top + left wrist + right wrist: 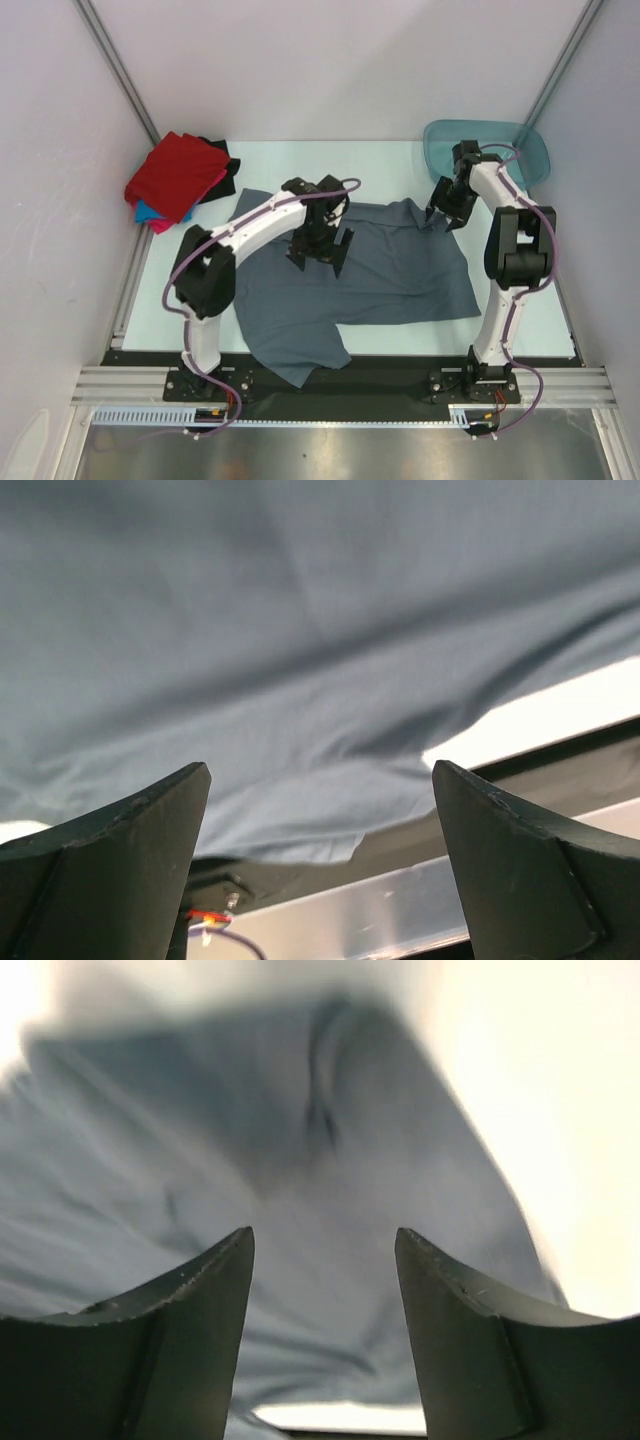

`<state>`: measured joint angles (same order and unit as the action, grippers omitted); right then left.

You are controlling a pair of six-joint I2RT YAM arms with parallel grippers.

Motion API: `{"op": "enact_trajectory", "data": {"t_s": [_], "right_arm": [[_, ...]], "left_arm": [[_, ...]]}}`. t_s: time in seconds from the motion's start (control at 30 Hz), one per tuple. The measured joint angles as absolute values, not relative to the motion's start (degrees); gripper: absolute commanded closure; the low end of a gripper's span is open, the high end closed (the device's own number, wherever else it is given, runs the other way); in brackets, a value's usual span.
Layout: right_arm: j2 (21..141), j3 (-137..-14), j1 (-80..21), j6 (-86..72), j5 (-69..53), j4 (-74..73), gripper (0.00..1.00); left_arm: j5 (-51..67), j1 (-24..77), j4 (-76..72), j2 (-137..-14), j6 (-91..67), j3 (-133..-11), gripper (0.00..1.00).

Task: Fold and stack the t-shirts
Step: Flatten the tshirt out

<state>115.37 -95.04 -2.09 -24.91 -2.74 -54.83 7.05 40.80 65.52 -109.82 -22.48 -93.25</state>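
Both with fingers apart, left end effector (pixel 320 258) and right end effector (pixel 443 219) hover over the grey-blue t-shirt (pixel 400 275) mid-frame; only the overhead view shows stacked t-shirts (pixel 178 175) upper left, teal tub (pixel 490 145) upper right.

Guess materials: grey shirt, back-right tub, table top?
Grey-blue t-shirt: soft matte cloth, likely knit; it wrinkles and folds. Tub: teal plastic, smooth, seemingly translucent. Table top: smooth pale sheet, faint sheen; material unclear.
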Motion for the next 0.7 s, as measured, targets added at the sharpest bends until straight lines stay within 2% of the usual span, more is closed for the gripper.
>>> {"op": "enact_trajectory", "data": {"t_s": [0.13, 0.17, 0.2, 0.37, 0.43, 0.5, 0.7], "right_arm": [[120.6, -99.1, 0.9, -25.5, -9.2, -51.4, 0.42], [121.4, -100.2, 1.4, -25.8, -10.8, -51.1, 0.49], [122.3, -101.4, 1.9, -26.0, -12.5, -50.7, 0.51], [125.2, -105.5, 3.2, -27.7, -18.7, -48.3, 0.54], [126.2, -106.6, 3.3, -28.4, -20.2, -48.1, 0.53], [127.4, -107.8, 3.3, -28.9, -21.2, -48.1, 0.48], [127.8, -107.9, 3.2, -28.8, -21.1, -49.4, 0.44]], "left_arm": [[7.4, 38.7, 66.4, -115.0, -22.3, -101.3, 0.00], [7.4, 38.4, 66.5, -115.3, -22.2, -102.6, 0.00], [7.6, 38.1, 66.6, -115.5, -22.1, -103.7, 0.00], [8.3, 37.4, 67.4, -115.6, -21.9, -105.2, 0.00], [8.9, 37.3, 67.8, -115.9, -21.8, -105.2, 0.00], [9.3, 37.3, 68.1, -116.3, -21.8, -105.2, 0.00], [10.5, 36.7, 68.1, -117.8, -21.5, -105.3, 0.00]]}}
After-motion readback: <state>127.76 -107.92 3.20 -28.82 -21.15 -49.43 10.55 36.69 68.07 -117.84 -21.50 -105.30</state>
